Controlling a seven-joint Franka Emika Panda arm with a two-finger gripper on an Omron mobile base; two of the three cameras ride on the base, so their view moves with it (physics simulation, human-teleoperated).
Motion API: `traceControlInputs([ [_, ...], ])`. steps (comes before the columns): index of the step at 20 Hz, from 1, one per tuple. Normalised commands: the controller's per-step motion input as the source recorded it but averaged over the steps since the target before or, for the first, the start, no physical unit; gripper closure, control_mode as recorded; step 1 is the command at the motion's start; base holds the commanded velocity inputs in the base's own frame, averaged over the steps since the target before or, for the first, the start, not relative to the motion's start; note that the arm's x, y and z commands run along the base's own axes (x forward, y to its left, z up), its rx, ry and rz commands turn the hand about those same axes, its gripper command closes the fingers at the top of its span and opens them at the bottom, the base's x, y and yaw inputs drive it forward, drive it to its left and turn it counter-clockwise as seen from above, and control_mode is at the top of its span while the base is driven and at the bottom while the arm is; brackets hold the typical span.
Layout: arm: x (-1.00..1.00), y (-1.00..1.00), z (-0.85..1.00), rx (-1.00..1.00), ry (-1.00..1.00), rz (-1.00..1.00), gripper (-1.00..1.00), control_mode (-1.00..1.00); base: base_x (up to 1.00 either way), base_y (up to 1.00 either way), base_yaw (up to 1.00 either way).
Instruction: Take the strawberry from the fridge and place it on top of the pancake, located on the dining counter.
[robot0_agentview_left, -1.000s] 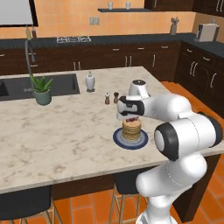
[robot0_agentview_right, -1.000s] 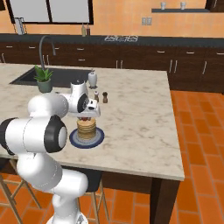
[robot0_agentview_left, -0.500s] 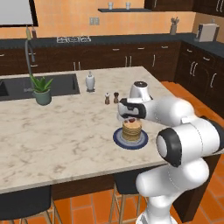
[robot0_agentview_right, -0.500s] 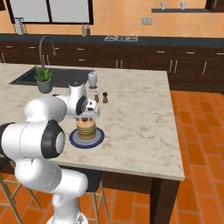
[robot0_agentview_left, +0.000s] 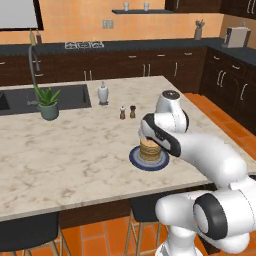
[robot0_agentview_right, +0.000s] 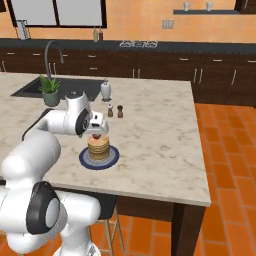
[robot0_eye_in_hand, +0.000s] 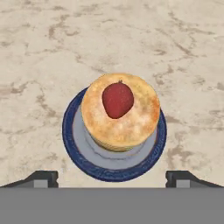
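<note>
The strawberry (robot0_eye_in_hand: 117, 99) is lying on top of the pancake (robot0_eye_in_hand: 120, 111), a little off the centre of the top cake, and nothing is touching it in the hand view. The stack is sitting on a dark blue plate (robot0_eye_in_hand: 70, 131), and the plate is resting on the beige marble surface (robot0_eye_in_hand: 39, 52), near its front edge in the base views. The end effector (robot0_agentview_right: 97, 131) is hanging directly over the stack, pointing down at it; in the hand view its two fingertips (robot0_eye_in_hand: 43, 178) are standing wide apart, one at each side of the plate, with nothing between them. The berry is therefore lying below and between the tips, clear of both. I judge that the wide spread is there to let the berry sit free on the cake, and that the position straight above the stack is the line along which it would be set down. The berry is appearing settled, not tilted off the edge, so the placing step is looking complete, though I cannot tell how firmly it is seated. Salt and pepper shakers (robot0_agentview_left: 127, 112), a white jar (robot0_agentview_left: 103, 93) and a potted plant (robot0_agentview_left: 48, 101) are standing further back on the same surface, well apart from the plate and not in the arm's way.
</note>
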Motion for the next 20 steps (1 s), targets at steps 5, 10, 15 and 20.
traceControlInputs([
  [5,-0.87,0.00,0.48,0.00,-0.08,-0.05,-1.00,-1.00,0.00,0.00,0.00],
  [10,-0.87,0.00,0.58,0.00,-0.17,-0.01,-1.00,-1.00,0.00,0.00,0.00],
  [15,-0.63,-0.09,0.58,0.00,-0.08,0.00,-1.00,-1.00,0.00,0.00,0.00],
  [20,-0.38,-0.22,0.57,0.00,-0.01,0.00,-1.00,-1.00,0.00,0.00,0.00],
])
